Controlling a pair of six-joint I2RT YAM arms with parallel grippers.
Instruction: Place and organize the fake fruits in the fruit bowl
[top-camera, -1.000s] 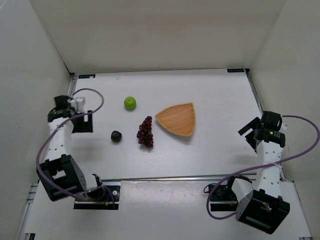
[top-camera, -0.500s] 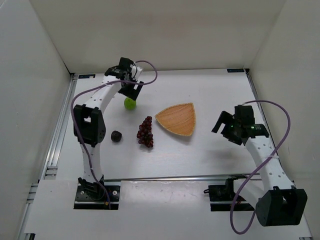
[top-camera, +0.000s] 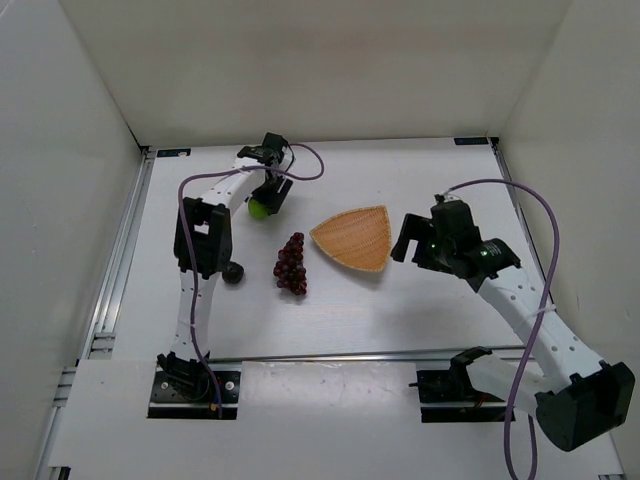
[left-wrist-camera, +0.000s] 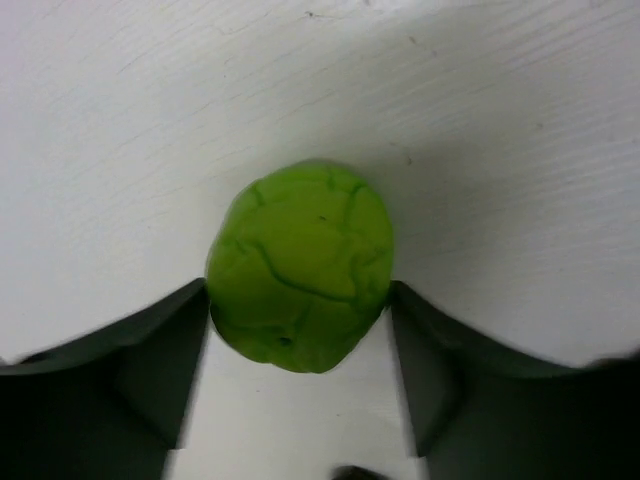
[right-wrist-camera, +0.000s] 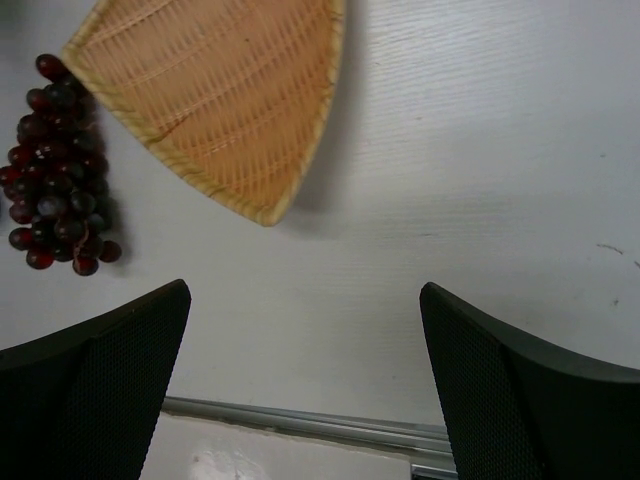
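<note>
The green apple (top-camera: 259, 208) (left-wrist-camera: 300, 265) rests on the white table, and my left gripper (top-camera: 266, 194) (left-wrist-camera: 298, 292) is closing on it, both fingers touching its sides. The dark red grape bunch (top-camera: 291, 264) (right-wrist-camera: 55, 170) lies left of the fruit bowl (top-camera: 355, 238) (right-wrist-camera: 220, 90), a tan woven dish with nothing in it. The dark plum (top-camera: 233, 272) sits left of the grapes, beside the left arm's link. My right gripper (top-camera: 412, 238) (right-wrist-camera: 303, 295) hovers open just right of the bowl, holding nothing.
White walls close in the table at the back and both sides. An aluminium rail (top-camera: 350, 355) (right-wrist-camera: 300, 420) runs along the near edge, and another rail (top-camera: 120, 260) runs down the left side. The left arm stretches over the table's left part.
The left arm swung from the left wall to the apple and its fingers began closing on it. The right arm reached left toward the bowl, staying open.
</note>
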